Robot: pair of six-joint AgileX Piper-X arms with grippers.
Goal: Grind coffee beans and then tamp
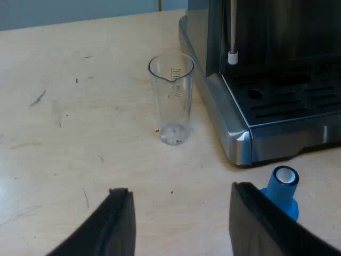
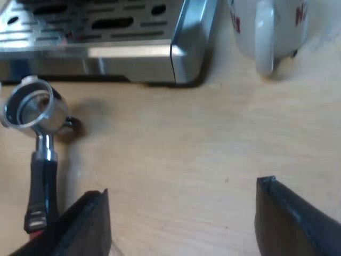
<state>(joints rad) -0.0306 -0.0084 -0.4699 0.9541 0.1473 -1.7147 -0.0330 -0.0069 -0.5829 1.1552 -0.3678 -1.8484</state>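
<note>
Pale surface [image 1: 80,133] under my left tool [image 1: 181,196], spread empty, measuring glass [image 1: 171,98] ahead, blue tamper [image 1: 282,189] just beside; my right tool [image 2: 184,188], spread too, hangs by the loose holder [image 2: 43,176]

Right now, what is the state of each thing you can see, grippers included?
Measuring glass: upright, nearly empty.
Tamper: standing on the table, not held.
Metal holder: loose on the table, empty.
Mug: standing beside the espresso machine.
Left gripper: open, empty.
Right gripper: open, empty.
</note>
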